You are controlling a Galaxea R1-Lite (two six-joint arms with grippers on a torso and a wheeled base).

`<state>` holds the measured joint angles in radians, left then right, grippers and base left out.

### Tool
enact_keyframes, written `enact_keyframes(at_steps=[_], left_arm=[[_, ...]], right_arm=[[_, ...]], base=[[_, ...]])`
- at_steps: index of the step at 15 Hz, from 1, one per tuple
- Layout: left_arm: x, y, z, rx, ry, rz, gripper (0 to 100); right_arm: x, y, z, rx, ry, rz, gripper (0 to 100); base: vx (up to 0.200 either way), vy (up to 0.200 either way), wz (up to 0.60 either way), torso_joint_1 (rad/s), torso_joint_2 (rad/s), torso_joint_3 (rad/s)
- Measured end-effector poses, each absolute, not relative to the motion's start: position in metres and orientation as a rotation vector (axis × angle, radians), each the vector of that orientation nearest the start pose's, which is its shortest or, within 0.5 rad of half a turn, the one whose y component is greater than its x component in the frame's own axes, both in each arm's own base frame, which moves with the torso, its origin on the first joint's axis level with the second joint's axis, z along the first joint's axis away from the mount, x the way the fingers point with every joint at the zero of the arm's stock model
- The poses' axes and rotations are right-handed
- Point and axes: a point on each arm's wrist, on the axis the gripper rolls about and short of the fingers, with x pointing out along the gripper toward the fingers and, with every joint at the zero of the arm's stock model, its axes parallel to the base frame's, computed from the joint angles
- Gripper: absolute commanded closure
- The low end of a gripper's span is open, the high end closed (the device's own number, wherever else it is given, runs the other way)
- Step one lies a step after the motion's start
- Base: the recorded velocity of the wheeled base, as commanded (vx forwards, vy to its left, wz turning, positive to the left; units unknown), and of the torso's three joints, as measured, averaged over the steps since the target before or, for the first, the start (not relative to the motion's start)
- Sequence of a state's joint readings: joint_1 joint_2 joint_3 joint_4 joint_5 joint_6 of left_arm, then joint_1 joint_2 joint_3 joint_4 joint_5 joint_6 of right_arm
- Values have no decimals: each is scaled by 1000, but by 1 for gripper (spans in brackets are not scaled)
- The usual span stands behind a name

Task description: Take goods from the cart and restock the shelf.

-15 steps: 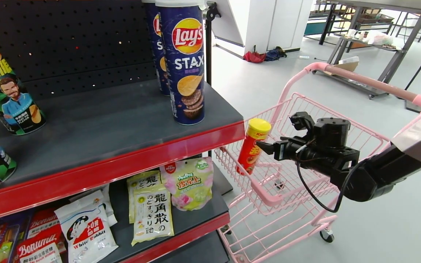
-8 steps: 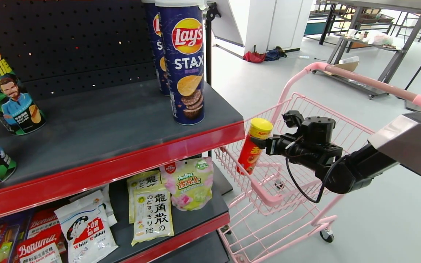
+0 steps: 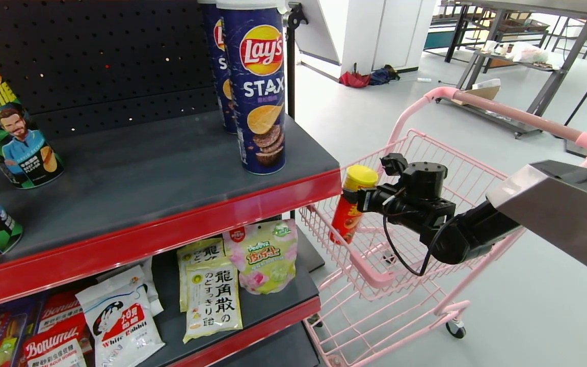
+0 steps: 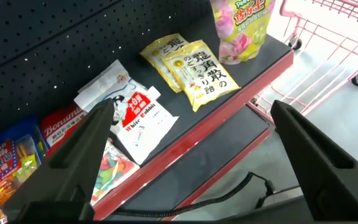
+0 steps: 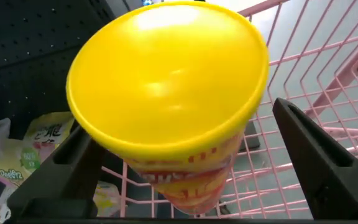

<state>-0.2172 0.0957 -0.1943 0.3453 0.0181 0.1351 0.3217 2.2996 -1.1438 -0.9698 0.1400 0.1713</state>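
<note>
A red chip can with a yellow lid (image 3: pixel 350 206) stands upright in the front corner of the pink cart (image 3: pixel 502 115), beside the shelf. My right gripper (image 3: pixel 353 197) is at the can's upper part, open, one finger on each side just below the lid. In the right wrist view the yellow lid (image 5: pixel 166 74) sits between the two fingers (image 5: pixel 319 162) of that gripper (image 5: pixel 191 171). My left gripper (image 4: pixel 191 155) hangs open and holds nothing, in front of the lower shelf's snack bags (image 4: pixel 197 71).
The upper shelf board (image 3: pixel 145 168) has a red front lip, two tall blue chip cans (image 3: pixel 259 86) at its right end and green cans (image 3: pixel 13 122) at the left, with bare board between. Snack bags (image 3: pixel 212 290) lie on the lower shelf.
My right arm has moved left toward the red can, and its fingers now straddle the can's top. The can and the cart have not moved.
</note>
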Motion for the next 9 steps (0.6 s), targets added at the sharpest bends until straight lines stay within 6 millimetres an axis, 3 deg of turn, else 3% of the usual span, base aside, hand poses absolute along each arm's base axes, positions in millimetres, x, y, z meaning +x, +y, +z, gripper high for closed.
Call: enact_keyframes(at_steps=[4, 5, 9], left_arm=[[-32, 7, 96, 163, 232, -214, 0], [-32, 7, 96, 164, 231, -214, 0], [-32, 7, 96, 163, 232, -214, 0]], right_arm=[[422, 150, 68, 150, 227, 456, 0], [423, 151, 66, 150, 229, 455, 100], [424, 153, 63, 150, 233, 454, 100]], base=[[0, 0, 0, 0, 0, 0], [0, 0, 0, 0, 0, 0], [0, 0, 0, 0, 0, 0]])
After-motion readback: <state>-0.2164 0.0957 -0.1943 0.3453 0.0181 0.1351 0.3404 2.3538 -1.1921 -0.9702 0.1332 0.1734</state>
